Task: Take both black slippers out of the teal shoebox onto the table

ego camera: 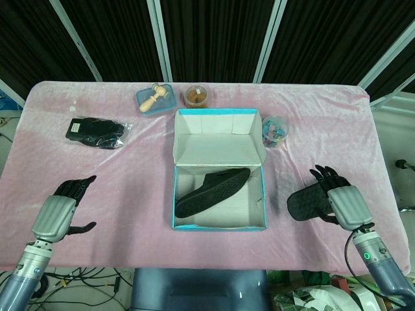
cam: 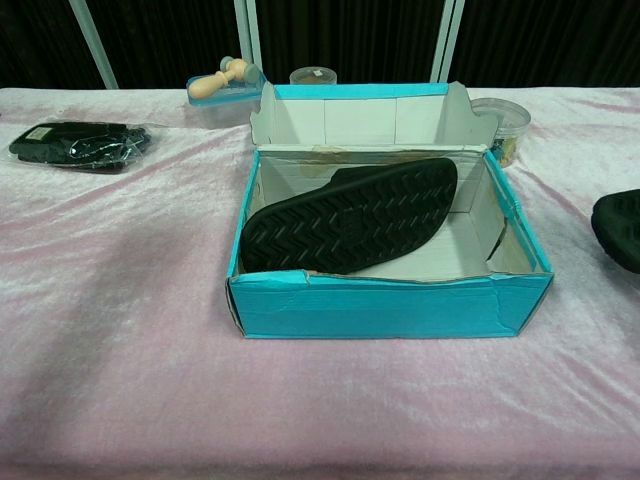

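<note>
My right hand [ego camera: 340, 202] holds one black slipper [ego camera: 310, 205] near the desk's [ego camera: 130, 175] right edge; a careless release could tip it off.

A pink, velvety crushed-cloth cover [cam: 120, 300] drapes the bench. The teal cardboard shoebox [cam: 390, 306] is matt outside, plain white paper inside, its front edge scuffed. The matt black rubbery slipper [cam: 350, 217] shows a rough zigzag-ribbed sole. At upper left, glossy clear plastic wraps a black bundle [ego camera: 95, 131].
</note>
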You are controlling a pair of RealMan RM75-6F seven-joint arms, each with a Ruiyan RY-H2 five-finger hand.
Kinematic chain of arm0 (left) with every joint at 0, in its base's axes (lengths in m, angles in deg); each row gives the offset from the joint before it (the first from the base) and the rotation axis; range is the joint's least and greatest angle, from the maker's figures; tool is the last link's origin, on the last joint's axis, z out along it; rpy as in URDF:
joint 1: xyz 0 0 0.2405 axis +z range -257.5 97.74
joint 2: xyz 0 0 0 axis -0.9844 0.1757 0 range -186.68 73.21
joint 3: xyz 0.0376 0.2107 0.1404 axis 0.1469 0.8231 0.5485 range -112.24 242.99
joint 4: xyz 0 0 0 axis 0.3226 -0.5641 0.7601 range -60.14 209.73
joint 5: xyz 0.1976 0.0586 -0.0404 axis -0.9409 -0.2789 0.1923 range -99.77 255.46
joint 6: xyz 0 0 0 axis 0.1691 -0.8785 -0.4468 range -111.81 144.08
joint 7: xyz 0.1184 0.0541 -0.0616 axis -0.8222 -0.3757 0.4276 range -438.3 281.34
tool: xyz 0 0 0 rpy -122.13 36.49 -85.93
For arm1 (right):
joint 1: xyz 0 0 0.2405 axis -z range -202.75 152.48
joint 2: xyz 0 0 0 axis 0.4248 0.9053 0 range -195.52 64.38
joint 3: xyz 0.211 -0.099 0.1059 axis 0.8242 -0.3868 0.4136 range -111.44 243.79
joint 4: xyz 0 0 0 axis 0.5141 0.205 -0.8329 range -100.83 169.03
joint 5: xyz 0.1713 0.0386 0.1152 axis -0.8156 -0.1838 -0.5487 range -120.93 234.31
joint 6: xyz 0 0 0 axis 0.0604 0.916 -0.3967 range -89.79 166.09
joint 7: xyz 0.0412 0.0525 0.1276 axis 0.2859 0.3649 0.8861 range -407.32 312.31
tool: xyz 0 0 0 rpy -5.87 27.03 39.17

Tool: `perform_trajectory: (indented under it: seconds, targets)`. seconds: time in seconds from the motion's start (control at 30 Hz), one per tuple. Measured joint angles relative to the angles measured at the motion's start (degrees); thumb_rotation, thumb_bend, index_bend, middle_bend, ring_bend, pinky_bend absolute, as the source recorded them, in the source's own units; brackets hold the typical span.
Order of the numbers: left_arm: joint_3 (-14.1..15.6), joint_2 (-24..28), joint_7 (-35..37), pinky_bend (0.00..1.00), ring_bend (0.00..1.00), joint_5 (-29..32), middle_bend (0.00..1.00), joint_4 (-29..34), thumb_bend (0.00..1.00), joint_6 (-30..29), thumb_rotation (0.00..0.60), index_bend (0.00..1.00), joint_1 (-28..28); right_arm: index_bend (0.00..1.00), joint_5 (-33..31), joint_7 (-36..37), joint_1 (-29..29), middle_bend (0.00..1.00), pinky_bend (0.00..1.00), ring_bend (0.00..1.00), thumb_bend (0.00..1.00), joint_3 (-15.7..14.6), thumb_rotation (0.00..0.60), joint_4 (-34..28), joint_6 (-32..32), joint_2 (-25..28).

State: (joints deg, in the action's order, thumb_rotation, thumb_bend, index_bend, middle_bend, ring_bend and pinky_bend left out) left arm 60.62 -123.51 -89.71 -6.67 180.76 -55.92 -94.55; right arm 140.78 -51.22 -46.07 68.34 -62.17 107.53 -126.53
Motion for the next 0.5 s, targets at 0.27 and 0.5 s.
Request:
perform_trajectory:
  seconds: [0.27,0.5]
  targets:
    - [-6.4,-2.2,-0.5,0.21,0.16,12.8,0.18,4.3,0.00,9.2,0.600,0.10,-8.3,0.00,3.7,-4.2,1.6,0.03,0.22,0.04,0.22,-0.9,0.600,-4.0,3.0,0.8]
    - [-12.0,-6.6,-6.3,0.21,0.19,27.9,0.20,7.4,0.00,14.4,0.600,0.10,-18.1,0.00,4.9,-5.3,2.3,0.03,0.22,0.04,0.22,-1.5,0.600,-4.8,3.6,0.6]
